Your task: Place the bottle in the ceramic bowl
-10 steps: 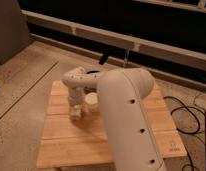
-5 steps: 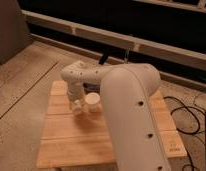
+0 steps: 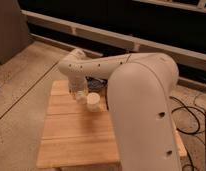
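My white arm reaches from the lower right across the wooden table [image 3: 71, 135]. My gripper [image 3: 79, 95] hangs from the wrist over the table's back left part. A small whitish shape at its tip may be the bottle [image 3: 81, 98], but I cannot tell it apart from the gripper. A short cream cup [image 3: 94, 102] stands on the table just right of the gripper. A dark blue-black shape [image 3: 96, 84] shows behind the cup under the forearm. It may be the ceramic bowl, and the arm hides most of it.
The slatted table's front and left edges drop to a speckled floor [image 3: 21, 100]. Black cables [image 3: 193, 120] lie on the floor at the right. A dark wall with pale rails [image 3: 96, 35] runs behind the table. My arm covers the table's right side.
The gripper has risen higher above the table. The cream cup still stands just to its right.
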Controlling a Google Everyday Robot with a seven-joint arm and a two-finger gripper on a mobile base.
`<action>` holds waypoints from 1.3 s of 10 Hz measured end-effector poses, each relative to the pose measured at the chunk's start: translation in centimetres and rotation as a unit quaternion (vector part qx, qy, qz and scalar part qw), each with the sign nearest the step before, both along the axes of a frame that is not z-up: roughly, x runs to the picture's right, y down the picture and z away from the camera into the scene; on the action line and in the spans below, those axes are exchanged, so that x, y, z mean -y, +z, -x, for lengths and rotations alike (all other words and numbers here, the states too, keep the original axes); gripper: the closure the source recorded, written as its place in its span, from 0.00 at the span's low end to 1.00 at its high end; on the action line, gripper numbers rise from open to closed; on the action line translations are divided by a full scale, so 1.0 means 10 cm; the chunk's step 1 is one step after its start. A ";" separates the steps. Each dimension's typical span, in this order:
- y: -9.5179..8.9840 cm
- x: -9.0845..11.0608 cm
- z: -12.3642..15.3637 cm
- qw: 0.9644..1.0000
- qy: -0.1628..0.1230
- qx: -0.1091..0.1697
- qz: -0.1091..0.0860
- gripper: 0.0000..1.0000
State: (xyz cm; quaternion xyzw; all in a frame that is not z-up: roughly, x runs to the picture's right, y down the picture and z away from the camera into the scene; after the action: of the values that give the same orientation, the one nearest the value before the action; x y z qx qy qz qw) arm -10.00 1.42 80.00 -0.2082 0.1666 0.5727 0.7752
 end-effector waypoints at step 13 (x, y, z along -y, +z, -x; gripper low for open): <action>-0.01 0.69 -0.46 0.998 0.007 -0.053 -0.040 1.00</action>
State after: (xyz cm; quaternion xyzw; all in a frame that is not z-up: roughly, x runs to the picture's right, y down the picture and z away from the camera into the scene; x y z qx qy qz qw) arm -5.39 -5.48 79.87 -0.1476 0.1830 0.5947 0.7688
